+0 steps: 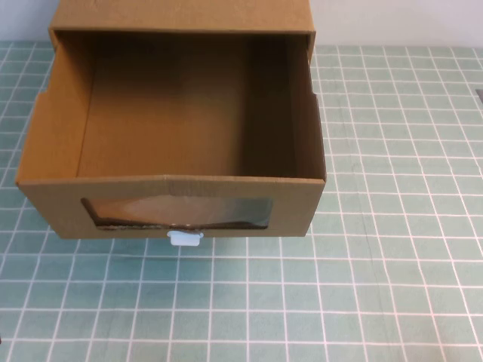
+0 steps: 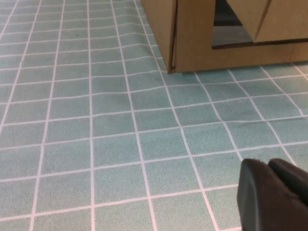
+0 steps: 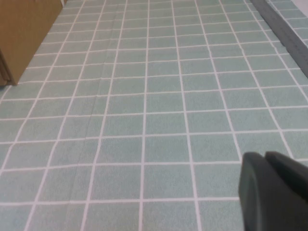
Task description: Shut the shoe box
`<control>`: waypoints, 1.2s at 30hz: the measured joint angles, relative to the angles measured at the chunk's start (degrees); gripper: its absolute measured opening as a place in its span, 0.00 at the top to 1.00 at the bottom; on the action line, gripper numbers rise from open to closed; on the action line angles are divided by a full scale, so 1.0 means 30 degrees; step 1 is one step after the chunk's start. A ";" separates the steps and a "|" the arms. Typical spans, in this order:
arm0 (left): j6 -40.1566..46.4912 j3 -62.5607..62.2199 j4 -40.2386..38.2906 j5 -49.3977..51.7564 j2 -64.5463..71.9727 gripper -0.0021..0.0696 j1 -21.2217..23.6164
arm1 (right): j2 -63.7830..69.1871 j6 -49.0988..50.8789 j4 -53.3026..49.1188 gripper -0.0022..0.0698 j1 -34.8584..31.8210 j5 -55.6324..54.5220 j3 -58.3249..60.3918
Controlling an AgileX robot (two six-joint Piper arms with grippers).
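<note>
The shoe box [image 1: 170,204] sits drawn fully open on the desk [image 1: 377,302]. My left gripper [image 2: 269,192] and right gripper [image 3: 272,190] hang near it, fingers pressed together, empty. I should push its front panel squarely inward.

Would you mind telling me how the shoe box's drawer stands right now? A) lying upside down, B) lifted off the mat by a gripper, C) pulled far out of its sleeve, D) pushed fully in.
C: the shoe box shows its empty drawer drawn well out of the sleeve, white pull tab facing the robot; the left gripper and right gripper hover over the mat, touching nothing.
</note>
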 joint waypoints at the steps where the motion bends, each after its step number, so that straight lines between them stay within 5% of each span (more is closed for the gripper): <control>1: 0.0000 0.0000 0.0000 0.0000 0.0000 0.98 0.0000 | 0.0000 0.0000 0.0000 0.99 0.0000 0.0000 0.0000; 27: 0.0000 0.0000 0.0367 -0.0144 0.0000 0.98 0.0000 | 0.0000 0.0000 0.0037 0.99 0.0000 -0.0034 0.0000; 36: 0.0000 0.0000 0.0367 -0.2552 0.0000 0.98 0.0000 | 0.0000 0.0000 0.0037 0.99 0.0000 -0.4482 0.0000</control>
